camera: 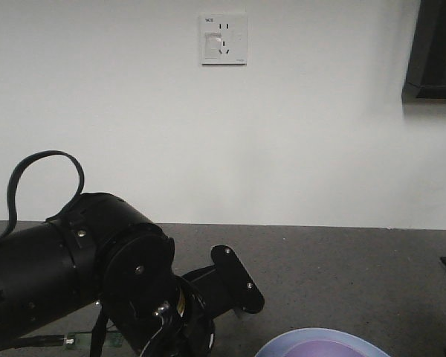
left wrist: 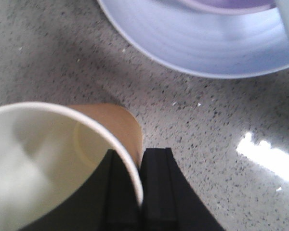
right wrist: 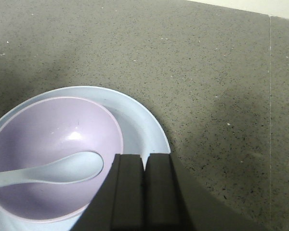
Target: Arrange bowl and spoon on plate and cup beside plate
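From the left wrist view we see the left gripper [left wrist: 140, 192] closed on the rim of the cup [left wrist: 48, 159]: one finger sits inside the cup, the other outside, with the wall pinched between them. The cup is held above the grey speckled counter [left wrist: 216, 144], near the plate [left wrist: 207, 43] but apart from it, with bare counter between the two. From the right wrist view we see the right gripper [right wrist: 145, 192] with its fingers pressed together and nothing between them; it hangs over the near edge of the plate. In that view the bowl [right wrist: 48, 144] sits on the plate, offset toward the left side, so that a wider band of plate shows on the right. The spoon [right wrist: 53, 171] lies in the bowl, scoop toward the gripper, handle running off the left edge. In the front view we see the left arm [camera: 74, 275] low over the counter and a wall socket [camera: 224, 39] above.
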Controlling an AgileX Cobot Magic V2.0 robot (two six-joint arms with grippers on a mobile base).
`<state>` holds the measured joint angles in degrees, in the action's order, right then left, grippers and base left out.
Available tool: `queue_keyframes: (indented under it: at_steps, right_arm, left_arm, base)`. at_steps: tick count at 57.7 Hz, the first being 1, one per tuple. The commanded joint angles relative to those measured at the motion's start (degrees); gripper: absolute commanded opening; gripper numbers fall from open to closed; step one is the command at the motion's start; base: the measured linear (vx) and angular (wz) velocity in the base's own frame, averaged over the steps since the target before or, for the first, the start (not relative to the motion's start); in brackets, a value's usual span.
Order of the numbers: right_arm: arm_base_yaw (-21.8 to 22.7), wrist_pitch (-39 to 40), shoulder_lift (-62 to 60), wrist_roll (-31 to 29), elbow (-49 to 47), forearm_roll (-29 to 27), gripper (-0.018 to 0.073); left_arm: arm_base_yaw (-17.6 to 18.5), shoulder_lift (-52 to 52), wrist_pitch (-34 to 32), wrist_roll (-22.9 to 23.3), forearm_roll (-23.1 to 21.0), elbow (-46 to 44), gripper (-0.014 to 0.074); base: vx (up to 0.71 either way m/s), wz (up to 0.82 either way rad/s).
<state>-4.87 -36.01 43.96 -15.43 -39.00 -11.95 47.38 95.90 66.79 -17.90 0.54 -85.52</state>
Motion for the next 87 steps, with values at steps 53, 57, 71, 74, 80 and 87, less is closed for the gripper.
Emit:
queue_keyframes:
  at_steps: [53, 57, 71, 74, 80, 87]
  right_arm:
    - [0.1, 3.6, -0.3, -0.6, -1.6, -0.4, -0.0008]
    - [0.1, 3.6, -0.3, -0.6, -1.6, -0.4, -0.0008]
    - [0.1, 3.8, -0.3, -0.6, -1.6, -0.4, -0.0008]
    - [0.1, 3.8, -0.3, -0.6, -1.6, -0.4, -0.0008]
    - [0.1, 3.8, -0.4, -0.6, -1.6, -0.4, -0.0008]
    - [0.1, 3.8, -0.7, -0.6, -1.6, -0.4, -0.0008]
  left_arm:
    - [0.4, -2.5, -2.4, 0.6, 0.6, -1.8, 0.0531]
    - [0.4, -3.0, -2.6, 0.6, 1.8, -1.8, 0.0531]
    - [0.4, -7.5, -2.8, 2.2, 3.4, -4.8, 0.0524]
    - [0.4, -8.7, -2.6, 2.2, 3.4, -6.2, 0.0519]
    - [0.4, -11.2, -2.5, 2.5, 2.8, -8.6, 0.0496]
    - [0.4, -15.9, -3.5, 5.0, 3.1, -9.7, 0.0365]
  base:
    - [0.0, 0.0]
    - [0.0, 0.0]
    - [0.0, 0.0]
    - [0.0, 0.0]
    - [0.0, 0.0]
    - [0.0, 0.0]
